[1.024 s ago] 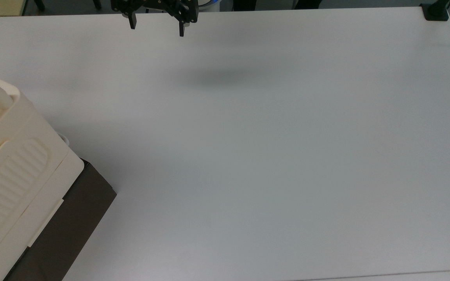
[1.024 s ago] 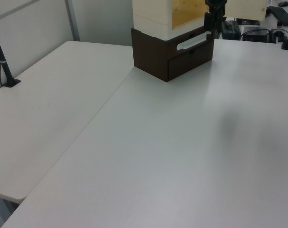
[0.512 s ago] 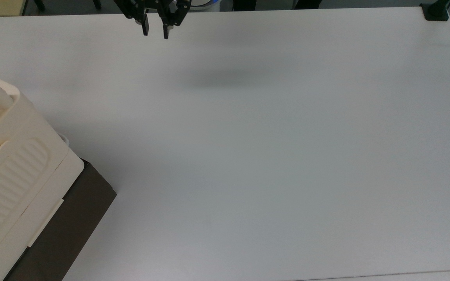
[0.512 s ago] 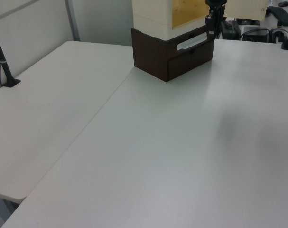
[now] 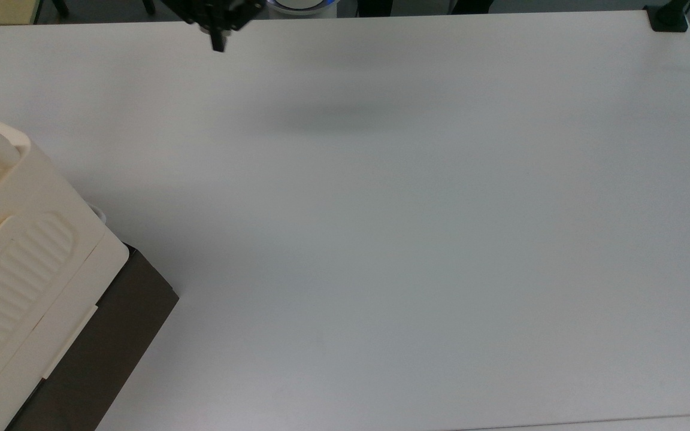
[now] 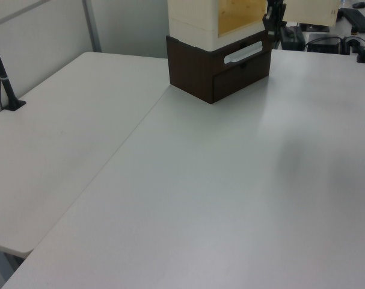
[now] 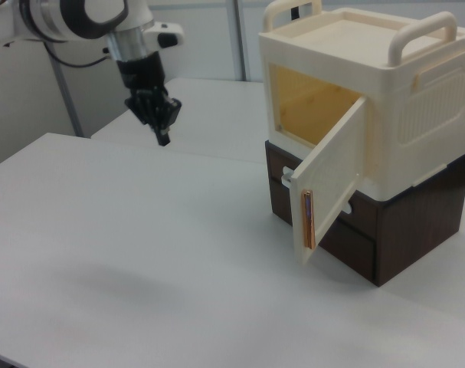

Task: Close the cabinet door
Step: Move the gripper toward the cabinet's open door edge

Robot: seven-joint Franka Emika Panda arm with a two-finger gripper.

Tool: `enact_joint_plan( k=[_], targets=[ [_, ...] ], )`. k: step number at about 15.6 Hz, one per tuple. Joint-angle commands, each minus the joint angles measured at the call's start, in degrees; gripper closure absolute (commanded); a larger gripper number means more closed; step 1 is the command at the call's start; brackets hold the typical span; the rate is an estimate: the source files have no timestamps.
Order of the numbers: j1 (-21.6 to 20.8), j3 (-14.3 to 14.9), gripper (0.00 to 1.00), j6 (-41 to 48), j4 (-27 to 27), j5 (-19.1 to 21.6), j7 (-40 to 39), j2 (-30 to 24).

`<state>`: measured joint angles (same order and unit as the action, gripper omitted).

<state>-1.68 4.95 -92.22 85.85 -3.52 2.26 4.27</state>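
Door look: you're looking at the cabinet door [image 7: 332, 180], a flat cream-ivory plastic panel matching the cabinet [image 7: 362, 100]; its free edge carries a narrow brownish strip.
Door place: you'll find it hinged at the right side of the cabinet's front opening in the right view, swung out over the white table [image 7: 140, 253], with the yellowish wooden interior [image 7: 312, 103] exposed behind it.
Door direction: it stands upright with its long axis vertical, and its free edge points out toward the right view's lower left, away from the opening.
Cabinet base: the cream box sits on a dark brown drawer unit [image 7: 401, 222] with a pale handle [image 6: 242, 53].
Gripper: your gripper [image 7: 162, 139] hangs above the table, well apart from the door, toward the right view's left; in the top view [image 5: 218, 45] its fingers are drawn together into one tip, clasping nothing.
Arm: the white arm [image 7: 86, 19] enters from the right view's upper left.
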Motion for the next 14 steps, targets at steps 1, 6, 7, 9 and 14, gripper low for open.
enact_joint_plan(
  k=[1,6,7,9,14],
  targets=[
    [3.78,0.76,1.00,-0.33,-2.43,2.29,-3.31,-1.19],
    [12.12,0.85,1.00,-0.50,-8.49,4.58,-3.66,-2.24],
    [13.97,0.85,1.00,-0.50,-9.46,4.67,-3.66,-2.34],
    [17.13,1.29,1.00,-1.63,-11.66,4.75,-4.19,-2.42],
    [22.24,5.94,1.00,-10.06,-11.49,4.67,-7.26,-3.04]
  ],
)
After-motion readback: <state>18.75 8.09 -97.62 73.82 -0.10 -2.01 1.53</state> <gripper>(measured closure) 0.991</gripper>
